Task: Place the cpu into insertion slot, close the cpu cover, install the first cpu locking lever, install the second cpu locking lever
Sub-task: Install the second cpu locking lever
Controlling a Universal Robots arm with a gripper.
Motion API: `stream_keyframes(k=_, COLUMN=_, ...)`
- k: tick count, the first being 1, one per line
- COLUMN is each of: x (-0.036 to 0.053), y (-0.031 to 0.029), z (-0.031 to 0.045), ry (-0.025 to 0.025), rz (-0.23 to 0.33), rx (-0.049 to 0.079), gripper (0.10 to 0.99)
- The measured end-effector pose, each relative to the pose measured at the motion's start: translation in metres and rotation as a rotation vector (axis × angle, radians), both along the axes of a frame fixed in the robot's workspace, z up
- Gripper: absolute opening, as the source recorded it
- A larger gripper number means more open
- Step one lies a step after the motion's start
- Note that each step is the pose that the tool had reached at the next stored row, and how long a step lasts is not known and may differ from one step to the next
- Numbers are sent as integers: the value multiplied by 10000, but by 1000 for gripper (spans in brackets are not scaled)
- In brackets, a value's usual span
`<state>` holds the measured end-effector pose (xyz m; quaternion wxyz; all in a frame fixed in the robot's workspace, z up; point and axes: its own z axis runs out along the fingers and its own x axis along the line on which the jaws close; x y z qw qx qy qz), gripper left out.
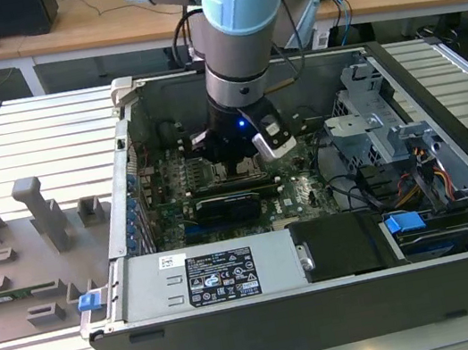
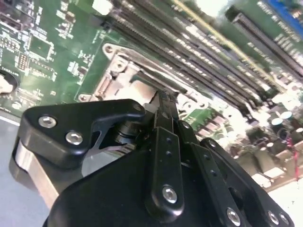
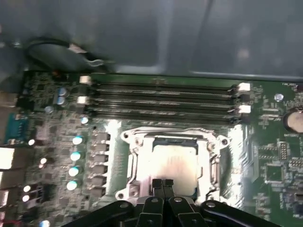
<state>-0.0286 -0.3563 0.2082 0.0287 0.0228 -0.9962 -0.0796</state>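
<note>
1. Fingertips of the gripper (image 3: 163, 185) are pressing together at the near edge of the socket in the first wrist view, the two black tips meeting with no gap showing and nothing visibly pinched between them.
2. Seated in the insertion slot (image 3: 134, 176), the cpu (image 3: 174, 160) is showing its pale metal top, and the cpu cover (image 3: 214, 160) is lying down around it as a silver frame, so the chip looks placed and the cover closed.
3. Levers are what I am worrying about: I cannot tell from where I am standing whether either locking lever is hooked yet, and the tips seem to be bearing on something thin at the frame's edge.
4. Slipping is the first risk, in my judgement. If the narrow tips are riding off a springy wire lever, it could be snapping back and lifting the cover.
5. Pushing too low is the second. The tips are working just beside the chip, and a downward skid could be scraping its top or the green motherboard (image 3: 265, 156).
6. Crowding is the third. In the exterior view the arm (image 1: 237, 38) is reaching deep into the computer case (image 1: 332, 321), near the memory slots (image 3: 163, 101) and loose cables (image 1: 355, 194), which the wrist could be snagging.
</note>
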Motion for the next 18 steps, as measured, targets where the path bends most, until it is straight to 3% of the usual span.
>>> stream_keyframes(k=1, x=15, y=57, z=-5, ry=12, rz=2, rx=-208, gripper=106)
stream_keyframes(k=2, x=29, y=165, z=-6, ry=19, rz=2, rx=-647, gripper=106)
stream_keyframes(k=3, x=31, y=209, z=8, ry=19, rz=1, rx=-1025, gripper=106)
stream_keyframes(k=4, x=31, y=214, z=29, ry=18, rz=1, rx=-1101, gripper=106)
stream_keyframes(k=7, x=31, y=218, z=164, ry=19, rz=2, rx=-1154, gripper=106)
stream_keyframes(k=9, x=31, y=218, z=295, ry=18, rz=1, rx=-1153, gripper=106)
stream_keyframes(k=10, x=31, y=218, z=396, ry=20, rz=2, rx=-1154, gripper=106)
stream_keyframes(k=11, x=31, y=219, z=441, ry=18, rz=1, rx=-1153, gripper=106)
stream_keyframes(k=18, x=31, y=219, z=461, ry=19, rz=1, rx=-1154, gripper=106)
